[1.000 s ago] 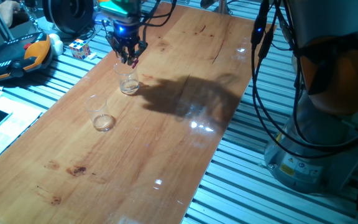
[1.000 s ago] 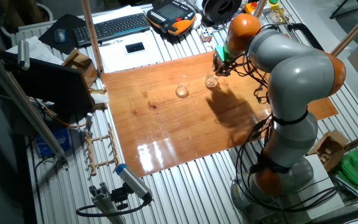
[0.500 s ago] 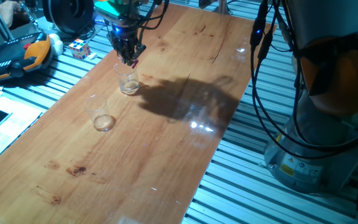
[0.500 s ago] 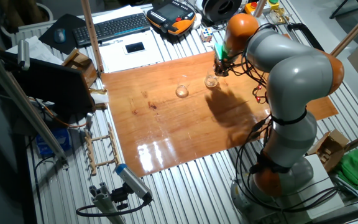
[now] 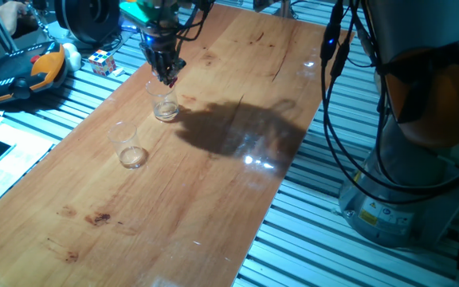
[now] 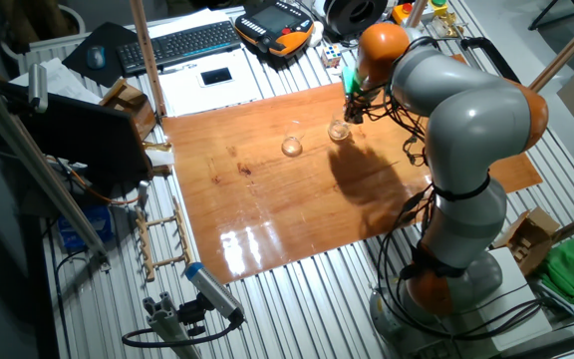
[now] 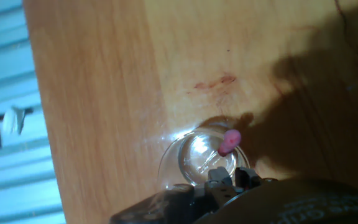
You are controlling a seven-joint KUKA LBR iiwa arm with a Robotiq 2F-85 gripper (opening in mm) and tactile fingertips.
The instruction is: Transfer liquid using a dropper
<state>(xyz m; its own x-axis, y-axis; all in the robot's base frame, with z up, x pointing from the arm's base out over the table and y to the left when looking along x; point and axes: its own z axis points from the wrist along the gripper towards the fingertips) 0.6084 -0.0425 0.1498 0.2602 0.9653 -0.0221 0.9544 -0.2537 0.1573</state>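
clear glass catches the light on a wooden table (image 5: 237,96), and the scene reads left to right from there. at centre left of one fixed view stands the nearer tumbler (image 5: 127,144), alone and untouched, a pale film at its bottom. just right of it and higher in the frame stands the second tumbler (image 5: 163,101), and directly above its mouth hangs the gripper (image 5: 167,73), closed on the dropper (image 5: 170,79), whose pink end shows just below the black fingertips. the hand view confirms the line-up: the pink tip of the dropper sits over the round rim of the second tumbler (image 7: 201,163), seen from straight above. any liquid inside is too faint to make out. to the right of the glasses the arm's shadow spreads over the wood.

over the past second the gripper has stayed in place, keeping the dropper over the glass mouth; neither tumbler has moved. that suggests the dropper's work in this glass may still be under way, though whether it is loaded cannot be told. in the other fixed view the arm bends over the upper right of the table, the two glasses small at upper centre.
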